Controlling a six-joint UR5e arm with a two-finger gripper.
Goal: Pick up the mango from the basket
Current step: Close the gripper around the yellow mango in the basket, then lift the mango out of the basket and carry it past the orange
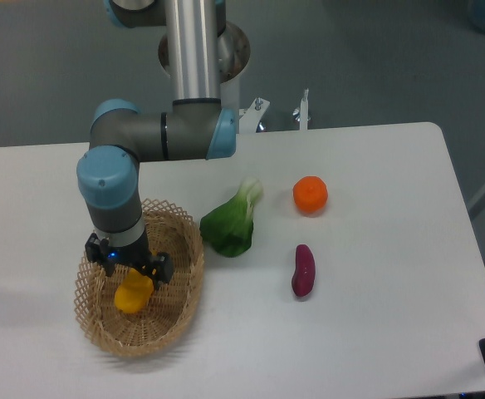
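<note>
Tan woven wicker basket [176, 241] holds the smooth yellow-orange mango [133, 295] centrally; the black two-finger gripper [129, 270] covers its twelve-o'clock end, jaws wide open. White table [375, 332] spreads toward three o'clock.

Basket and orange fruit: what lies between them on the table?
In the fixed camera view, the leafy green vegetable lies between the basket and the orange fruit, just right of the basket's rim.

The arm's wrist is covering the upper half of the mango [132, 296], so only its lower end is showing in the basket [176, 320]. The gripper [129, 268] fingertips are showing below the wrist housing, and the jaws are standing wide open, not gripping the fruit.
</note>
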